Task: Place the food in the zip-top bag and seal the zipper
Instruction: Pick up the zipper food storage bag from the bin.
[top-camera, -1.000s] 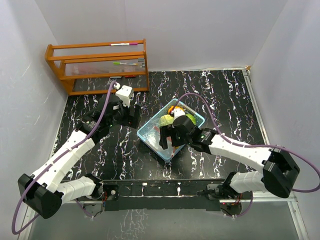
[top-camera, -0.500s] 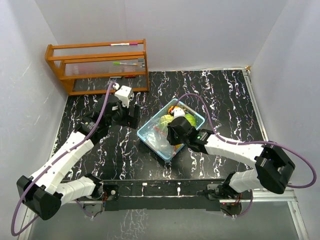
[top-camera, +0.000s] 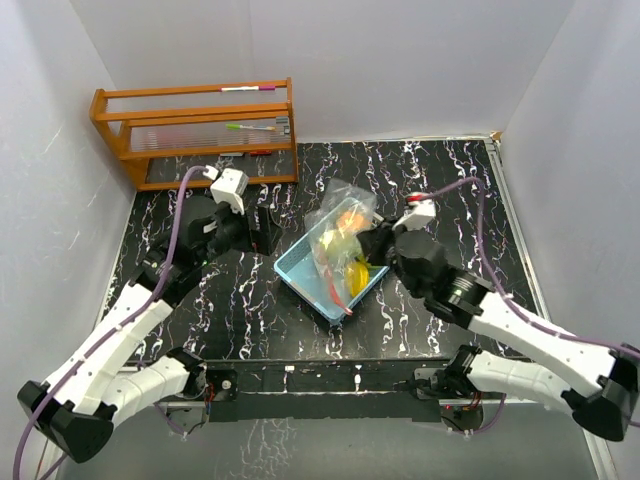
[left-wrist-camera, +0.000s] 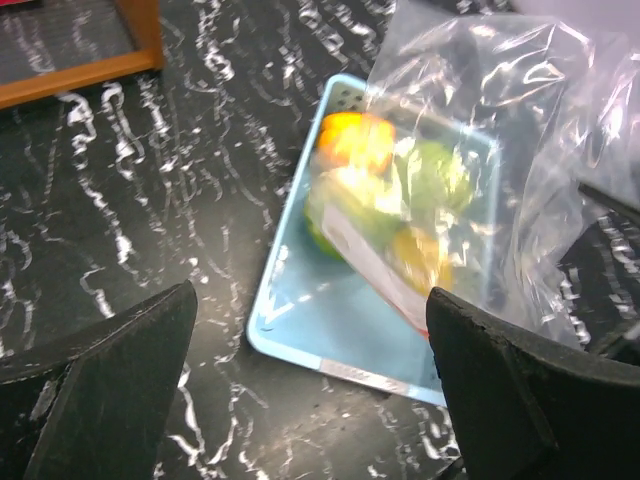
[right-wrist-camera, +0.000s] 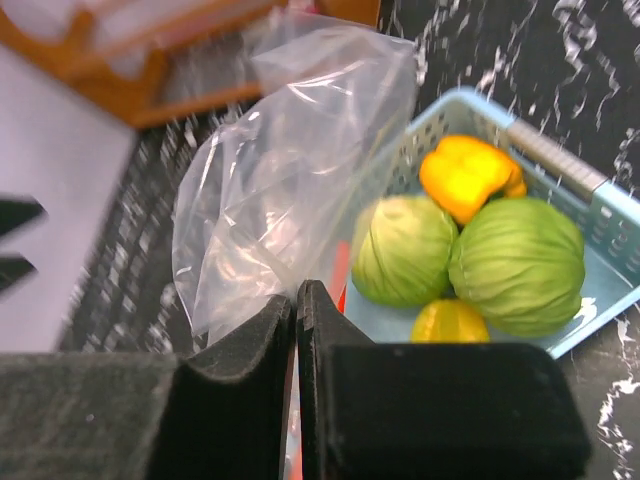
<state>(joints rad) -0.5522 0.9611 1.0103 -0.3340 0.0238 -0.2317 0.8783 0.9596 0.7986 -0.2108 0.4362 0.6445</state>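
Now the right gripper, which reached into the light blue plastic basket tray 1 second ago, has drawn back and lifted the clear crinkly zip-top bag, jaws closed on its edge near the red zipper strip. The 4 green, yellow and orange toy foods lie in the tray, apparently unbagged, so filling comes next. The left gripper hovers open.

You have two green balls, one orange piece, one yellow piece, one zip-top bag, one blue tray, and one wooden rack at eleven o'clock.
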